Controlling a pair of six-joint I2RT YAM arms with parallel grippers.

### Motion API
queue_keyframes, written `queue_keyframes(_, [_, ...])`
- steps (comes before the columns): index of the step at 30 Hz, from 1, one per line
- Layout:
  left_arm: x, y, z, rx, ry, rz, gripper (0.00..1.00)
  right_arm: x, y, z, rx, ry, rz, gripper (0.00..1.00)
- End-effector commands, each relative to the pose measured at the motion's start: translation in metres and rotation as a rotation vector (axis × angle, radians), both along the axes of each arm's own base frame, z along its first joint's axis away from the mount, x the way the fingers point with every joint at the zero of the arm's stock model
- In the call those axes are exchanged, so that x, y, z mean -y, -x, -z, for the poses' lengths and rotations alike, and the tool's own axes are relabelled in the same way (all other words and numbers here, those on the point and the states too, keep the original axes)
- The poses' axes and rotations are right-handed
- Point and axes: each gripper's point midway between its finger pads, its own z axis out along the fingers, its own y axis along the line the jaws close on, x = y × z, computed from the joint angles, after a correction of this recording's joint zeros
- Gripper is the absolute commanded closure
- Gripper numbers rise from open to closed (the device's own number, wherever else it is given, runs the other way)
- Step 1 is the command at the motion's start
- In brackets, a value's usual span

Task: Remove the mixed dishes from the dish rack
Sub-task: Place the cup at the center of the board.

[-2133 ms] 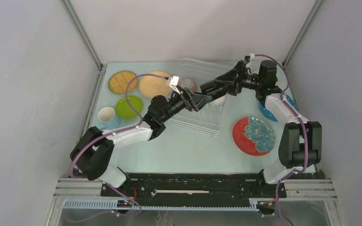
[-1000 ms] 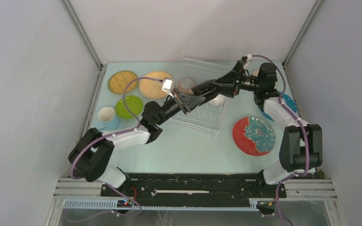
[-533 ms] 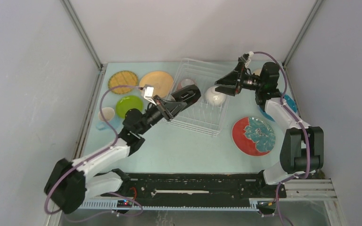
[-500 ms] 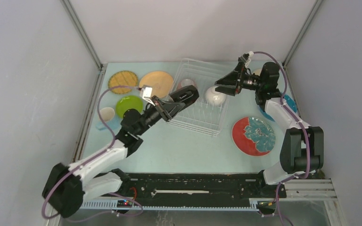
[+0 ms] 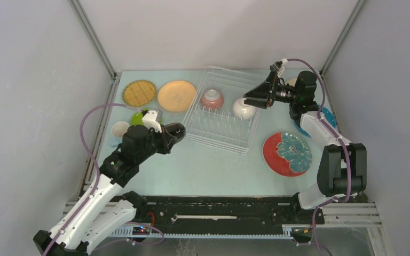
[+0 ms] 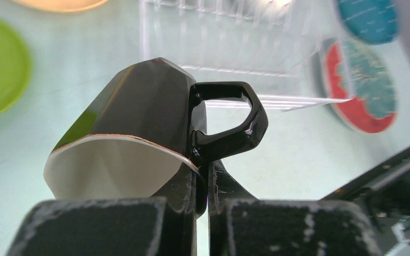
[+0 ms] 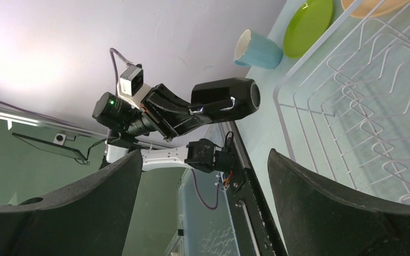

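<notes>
The black faceted mug [image 6: 139, 106], white inside, is out of the white wire dish rack [image 5: 219, 140]. Two seconds ago the left hand [image 6: 203, 194] was taking the mug from the right hand high above the rack, and it has since drawn back toward the near-left of the pale green desk [image 5: 208, 165], bringing the mug with it. That hand is clenched on the mug's wall right beside the looped handle. The mug lies tipped on its side, its mouth toward the wrist camera. It appears to hang over the desk just beside the lime green round plate [image 5: 138, 118] and near the light-blue cup [image 5: 120, 129], well clear of the surface. The right hand [image 5: 249, 100] has stayed over the rack's far-right side. It hangs there released, fingers spread wide, next to the white rounded bowl [image 5: 244, 108]. That bowl and a red-patterned bowl [image 5: 212, 99] are all that show in the rack, so the unloading looks nearly done. The mug probably needs righting and setting on a bare patch of desk, and the right hand seems placed for the white bowl.
</notes>
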Motion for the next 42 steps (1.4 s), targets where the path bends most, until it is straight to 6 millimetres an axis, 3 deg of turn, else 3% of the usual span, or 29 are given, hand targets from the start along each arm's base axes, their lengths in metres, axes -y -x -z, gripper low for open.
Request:
queue_keyframes(1, [-0.043, -0.005, -0.014, 0.022, -0.205, -0.104, 1.00, 0.003, 0.004, -0.009, 0.073, 0.005, 0.002, 0.05])
queue_keyframes(8, [-0.080, -0.021, 0.027, -0.156, -0.412, -0.217, 1.00, 0.005, 0.001, -0.005, 0.064, 0.009, 0.009, 0.06])
queue_keyframes(18, [-0.099, -0.044, 0.053, -0.317, -0.596, -0.204, 1.00, 0.005, -0.002, 0.001, 0.047, 0.013, 0.010, 0.05])
queue_keyframes(28, [-0.107, -0.054, 0.083, -0.462, -0.624, -0.193, 0.99, 0.004, -0.006, 0.010, 0.021, 0.016, 0.007, 0.06])
queue_keyframes(42, [-0.113, -0.050, 0.102, -0.523, -0.652, -0.199, 0.70, 0.003, -0.008, 0.015, 0.005, 0.017, 0.005, 0.06])
